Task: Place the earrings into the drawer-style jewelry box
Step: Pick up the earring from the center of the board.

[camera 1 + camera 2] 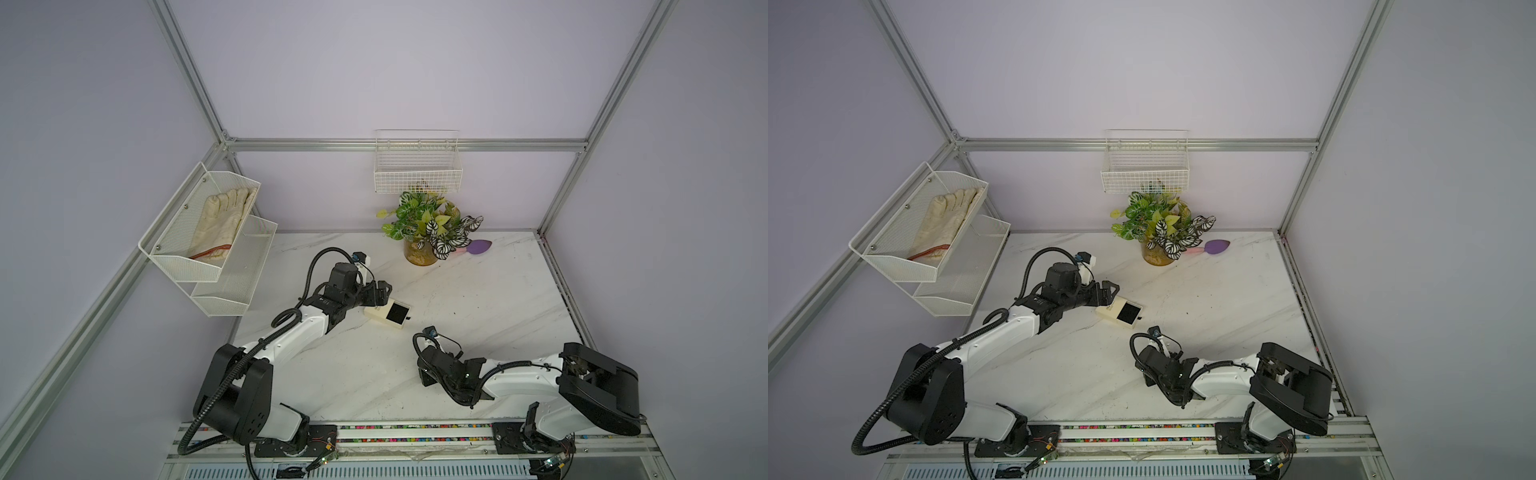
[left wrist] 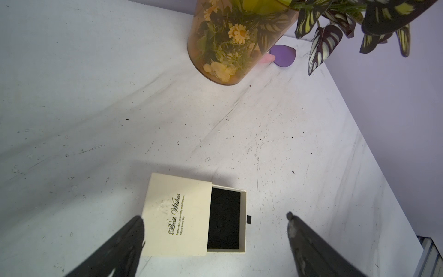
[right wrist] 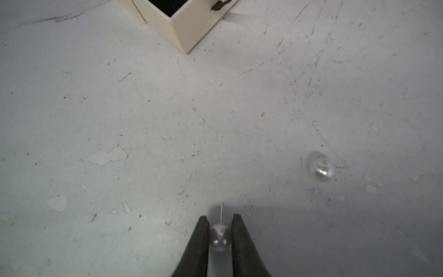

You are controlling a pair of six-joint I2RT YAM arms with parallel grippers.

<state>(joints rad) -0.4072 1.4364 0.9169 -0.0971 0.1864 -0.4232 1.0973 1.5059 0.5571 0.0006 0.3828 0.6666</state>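
1. Right claw (image 3: 219,215): narrow, closed on a pearl-white round bead stud earring (image 3: 219,237) lying on the white marble-look bench (image 3: 119,120). The earring's thin pin points to the claw's twelve o'clock.
2. Cream cardboard drawer-style jewelry box (image 3: 182,26): tray drawn out, black lining bare. It lies at about twelve o'clock from that claw, well apart.
3. Second pearl-white stud (image 3: 321,169): loose on the bench at two o'clock, near.
4. Left claw (image 2: 214,215): wide, empty, held high by the box. This is the arm nearer the box.
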